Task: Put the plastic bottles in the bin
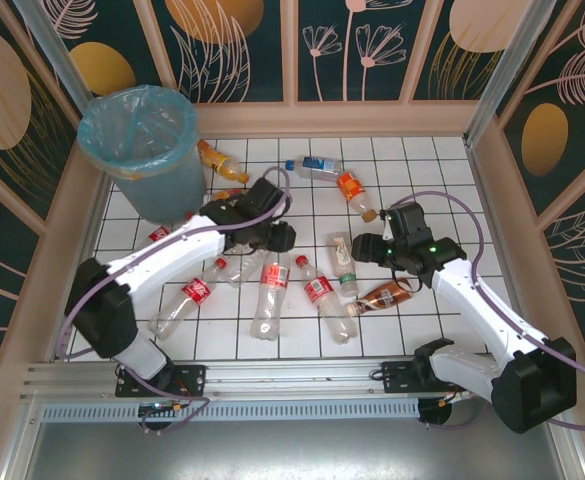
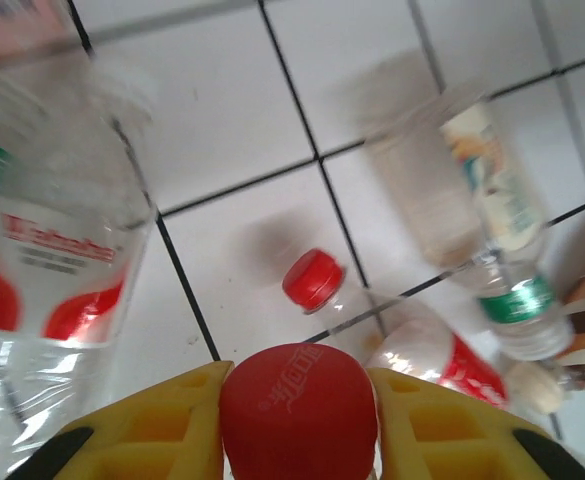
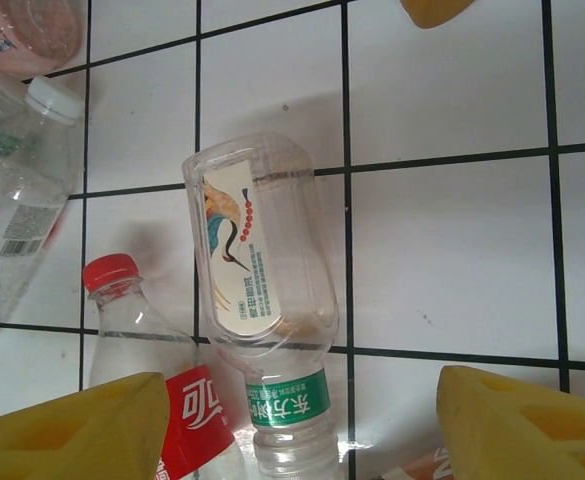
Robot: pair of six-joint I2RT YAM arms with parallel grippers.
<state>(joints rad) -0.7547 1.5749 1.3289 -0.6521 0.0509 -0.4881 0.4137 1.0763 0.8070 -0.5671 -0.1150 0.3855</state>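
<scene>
The white tiled table [image 1: 432, 170] is littered with plastic bottles, so on this evidence the job is near its start. The bin [image 1: 162, 190] stands at the far left corner; from above I can make out no bottle inside its light-blue bag, though the bottom is hard to read. About ten bottles lie on the tiles: an orange one [image 1: 222, 162] just beside the bin, a blue-labelled one [image 1: 317, 166] and an orange-labelled one [image 1: 355, 193] at the far side, a brown one [image 1: 384, 295] on the right, and a cluster of red-labelled ones [image 1: 272, 285] in the middle. The left gripper [image 1: 275, 238] is raised above that cluster, its yellow pads [image 2: 152, 430] tight against both sides of a red cap [image 2: 299, 415], which I read as a grip on a red-capped bottle that has yet to be carried to the bin. The right gripper [image 3: 302, 380] hangs with jaws spread above a clear green-labelled bottle [image 3: 262, 250], holding nothing.
</scene>
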